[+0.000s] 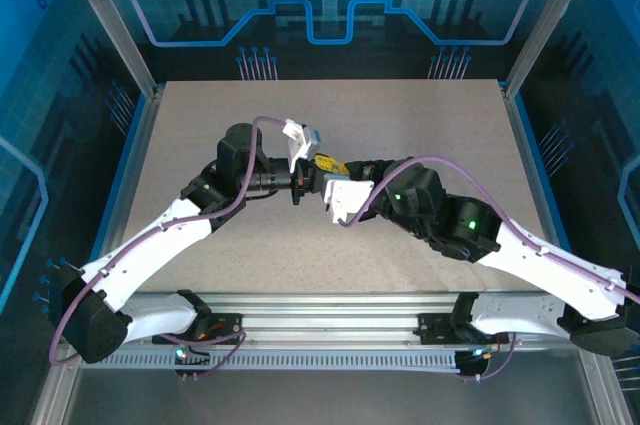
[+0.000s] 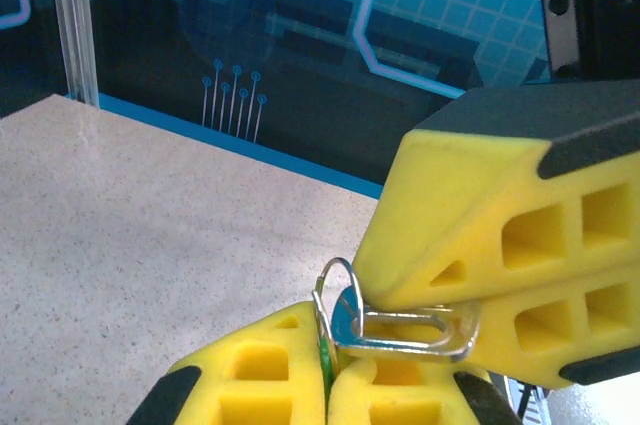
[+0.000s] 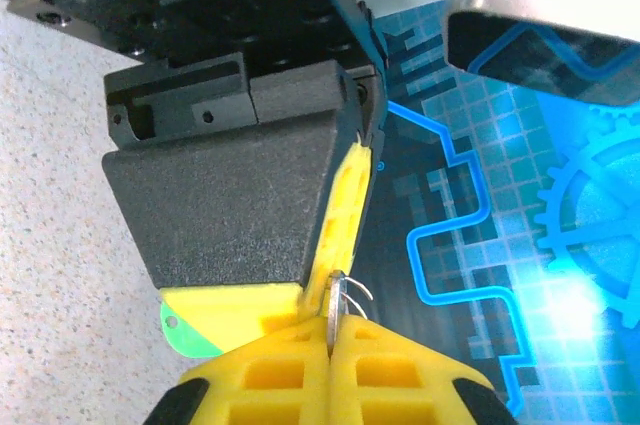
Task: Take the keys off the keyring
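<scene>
Keyring (image 2: 335,262), aloft over worktop (image 1: 200,135) centre: clamped with green tag (image 3: 185,333) in left tool (image 2: 327,375), reaching from 9 o'clock; key (image 2: 347,317) at ring's 3 o'clock, pinched tight in right tool (image 3: 333,355).

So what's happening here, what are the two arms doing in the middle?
Both arms meet over the middle of the table, with one bunch of keys between them. The left gripper is shut on the keyring, with a green tag beside it. The right gripper is shut on a silver key. That key looks still threaded on the ring.
</scene>
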Robot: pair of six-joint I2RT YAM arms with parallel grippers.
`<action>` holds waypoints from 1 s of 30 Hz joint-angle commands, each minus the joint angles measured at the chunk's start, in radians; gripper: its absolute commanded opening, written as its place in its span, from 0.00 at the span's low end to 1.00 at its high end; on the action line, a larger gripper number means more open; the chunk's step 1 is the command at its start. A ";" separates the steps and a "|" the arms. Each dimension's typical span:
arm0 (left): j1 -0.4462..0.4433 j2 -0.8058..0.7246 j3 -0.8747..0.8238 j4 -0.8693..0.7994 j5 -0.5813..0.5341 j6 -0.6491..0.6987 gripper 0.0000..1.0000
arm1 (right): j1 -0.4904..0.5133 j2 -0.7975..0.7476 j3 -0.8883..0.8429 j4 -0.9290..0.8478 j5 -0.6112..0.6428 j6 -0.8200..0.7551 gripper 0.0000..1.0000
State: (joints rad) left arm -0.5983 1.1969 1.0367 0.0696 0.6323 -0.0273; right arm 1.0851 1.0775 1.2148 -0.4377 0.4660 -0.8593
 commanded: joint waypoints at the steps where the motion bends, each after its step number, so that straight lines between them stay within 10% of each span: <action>1: 0.010 -0.005 0.063 0.291 -0.028 -0.044 0.00 | 0.105 0.069 -0.083 -0.196 -0.251 -0.086 0.00; 30: -0.020 -0.055 -0.077 0.360 0.072 0.006 0.61 | -0.122 0.003 0.009 0.047 -0.449 0.180 0.00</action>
State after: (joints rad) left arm -0.5732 1.1805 0.9474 0.3218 0.6727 -0.0467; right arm 0.9714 1.0401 1.2385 -0.4046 0.1566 -0.7444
